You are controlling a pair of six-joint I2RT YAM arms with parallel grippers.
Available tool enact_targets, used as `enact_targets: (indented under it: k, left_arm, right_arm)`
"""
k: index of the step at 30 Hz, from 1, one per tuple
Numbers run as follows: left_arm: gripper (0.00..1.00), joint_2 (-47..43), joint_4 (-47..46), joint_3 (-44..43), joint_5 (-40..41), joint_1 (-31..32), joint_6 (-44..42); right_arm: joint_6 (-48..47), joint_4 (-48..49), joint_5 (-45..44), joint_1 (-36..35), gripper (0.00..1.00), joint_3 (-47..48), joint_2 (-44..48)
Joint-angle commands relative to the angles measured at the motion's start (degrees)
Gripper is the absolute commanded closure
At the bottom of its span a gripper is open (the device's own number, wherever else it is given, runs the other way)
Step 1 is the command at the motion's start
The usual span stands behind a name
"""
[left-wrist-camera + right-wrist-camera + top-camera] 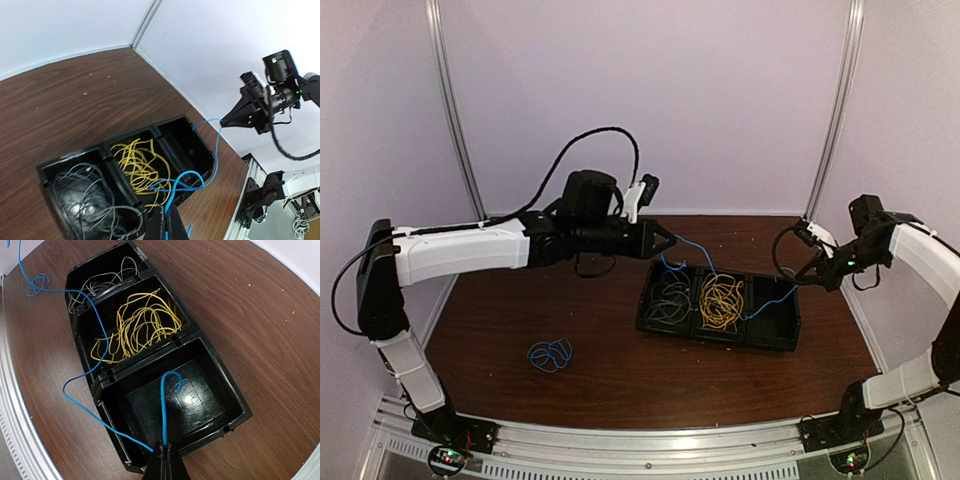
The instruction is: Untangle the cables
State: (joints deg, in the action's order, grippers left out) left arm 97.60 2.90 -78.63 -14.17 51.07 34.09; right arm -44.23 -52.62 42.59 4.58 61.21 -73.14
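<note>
One long blue cable stretches between my two grippers, draped over a black three-compartment tray. The left gripper hovers at the tray's far left corner, shut on one end of the blue cable. At the tray's right end the right gripper is shut on the other end of the blue cable, whose short hooked tip hangs over the empty compartment. Yellow cables fill the middle compartment and grey cables the left one. The blue cable crosses the yellow cables.
A small coiled blue cable bundle lies on the brown table to the left of the tray, also in the right wrist view as the blue bundle. White walls enclose the table at the back and sides. A metal rail runs along the near edge.
</note>
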Motion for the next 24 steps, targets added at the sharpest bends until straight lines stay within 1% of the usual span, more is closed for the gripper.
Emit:
enact_targets:
  k: [1, 5, 9, 14, 21, 24]
  left_arm:
    - [1.0, 7.4, -8.2, -9.4, -3.4, 3.3, -1.2]
    - [1.0, 13.1, -10.0, -15.1, -4.3, 4.9, 0.5]
    - [1.0, 16.4, -14.1, -17.5, -5.2, 5.3, 3.7]
    - [1.0, 22.1, -18.8, -21.5, -8.9, 6.0, 7.7]
    - [1.0, 29.7, -19.6, -35.7, -12.4, 8.6, 8.0]
    - [1.0, 30.4, -20.8, -39.1, -12.4, 9.1, 8.0]
  right_arm:
    - [-0.8, 0.8, 0.7, -0.2, 1.0, -2.8, -1.0]
    - [-0.1, 3.1, 1.3, -0.4, 1.0, -5.3, -3.9]
    - [0.8, 5.3, 1.3, -0.5, 1.0, -6.9, -6.3]
    - [2.1, 6.6, 1.9, -0.5, 0.99, -7.2, -8.1]
    - [3.6, 7.1, 2.5, -0.5, 0.97, -6.8, -7.9]
    - [3.9, 6.8, 2.8, -0.5, 0.97, -6.9, -7.6]
